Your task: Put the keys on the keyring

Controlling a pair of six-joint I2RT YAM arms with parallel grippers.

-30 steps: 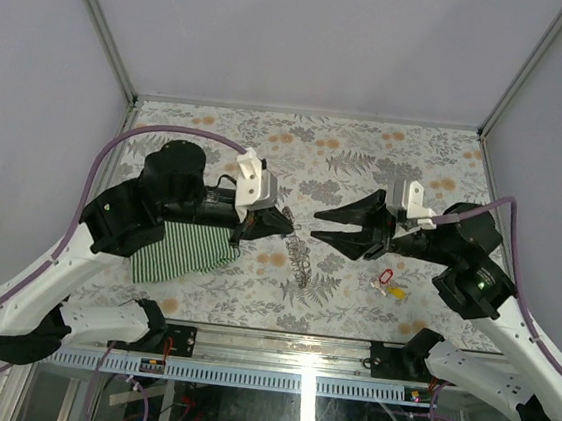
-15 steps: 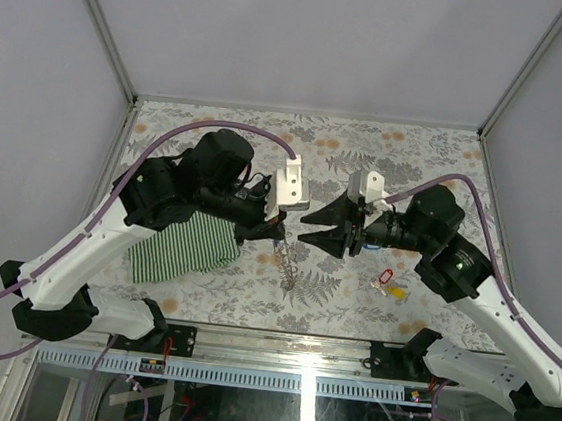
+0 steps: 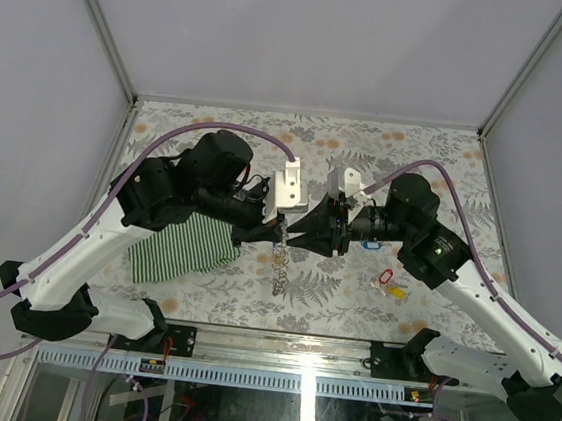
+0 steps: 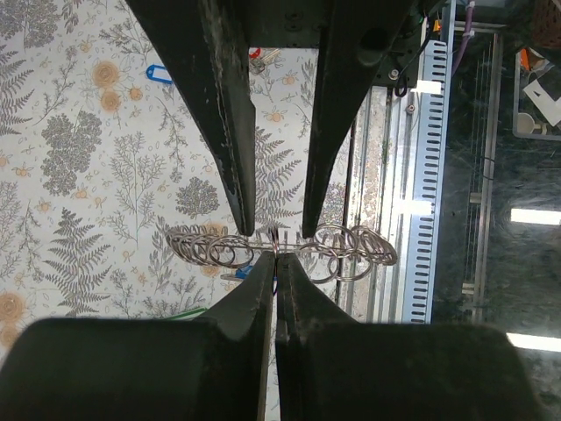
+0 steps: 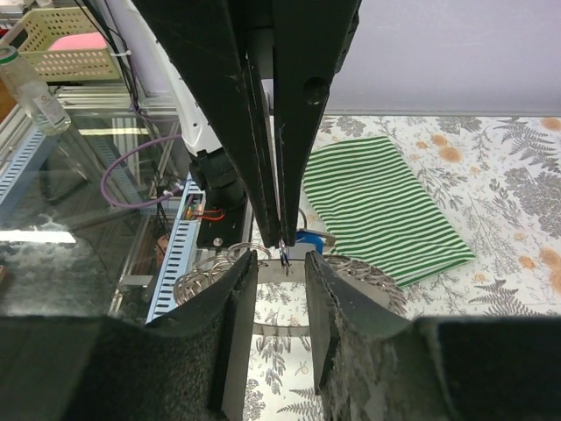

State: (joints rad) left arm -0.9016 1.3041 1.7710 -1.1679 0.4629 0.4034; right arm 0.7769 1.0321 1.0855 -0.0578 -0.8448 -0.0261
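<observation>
Jaws, top view: left jaws pinched shut on the keyring [image 3: 279, 263], which hangs in a coil below them over the bench [image 3: 368, 144]; right jaws apart, their tips right at the left tips.
Change, top view: a second ago the two pairs of tips stood a little apart and the right pair gaped wider; now they meet above mid-bench, and the ring dangles further left.
Count, top view: one keyring; three loose keys by the right arm, namely one red key [image 3: 386, 276], one yellow key [image 3: 396, 293] and one blue key [image 3: 372, 245]; one green striped cloth [image 3: 181, 250] under the left arm.
Jaws, left wrist: own fingers [image 4: 254, 320] are together on a thin strand of the ring; the right fingers [image 4: 230, 114] come down from above, one either side of the pinch.
Count, left wrist: two fingers per side; one blue key alone on the bench.
Jaws, right wrist: own fingers [image 5: 228, 351] are apart, with the closed left fingertips [image 5: 282, 237] and the strand in the gap.
Count, right wrist: silvery coils spread to both sides; one blue tag [image 5: 308, 239] just behind them, and I cannot tell whether it is threaded on; one cloth beyond.
</observation>
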